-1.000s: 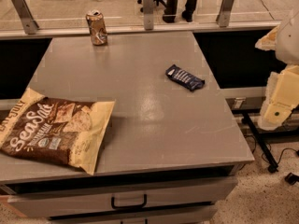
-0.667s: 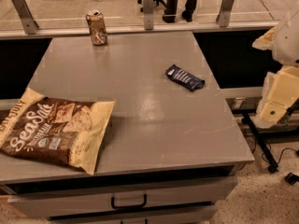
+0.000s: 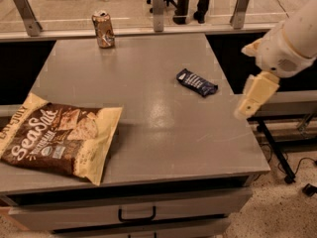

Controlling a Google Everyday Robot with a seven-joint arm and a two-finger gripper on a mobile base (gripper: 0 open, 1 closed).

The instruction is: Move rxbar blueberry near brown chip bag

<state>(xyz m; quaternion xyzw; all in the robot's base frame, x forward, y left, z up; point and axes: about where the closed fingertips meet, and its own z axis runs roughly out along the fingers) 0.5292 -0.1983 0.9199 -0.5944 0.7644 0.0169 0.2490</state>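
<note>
The rxbar blueberry (image 3: pixel 196 82), a small dark navy bar, lies flat near the right edge of the grey table (image 3: pixel 163 128). The brown chip bag (image 3: pixel 59 135), dark brown with cream-yellow edges and "Sea Salt" lettering, lies at the table's front left. My gripper (image 3: pixel 248 104) hangs from the white arm at the right, over the table's right edge, to the right of the bar and slightly nearer the camera. It holds nothing.
A brown drink can (image 3: pixel 103 29) stands at the table's back left. A glass barrier with metal posts (image 3: pixel 158 1) runs behind the table. Drawers with a black handle (image 3: pixel 136 215) sit below the front edge. Cables lie on the floor at the right.
The arm and gripper have moved left, from beyond the table's right side to over its right edge, closer to the bar. The objects have not moved.
</note>
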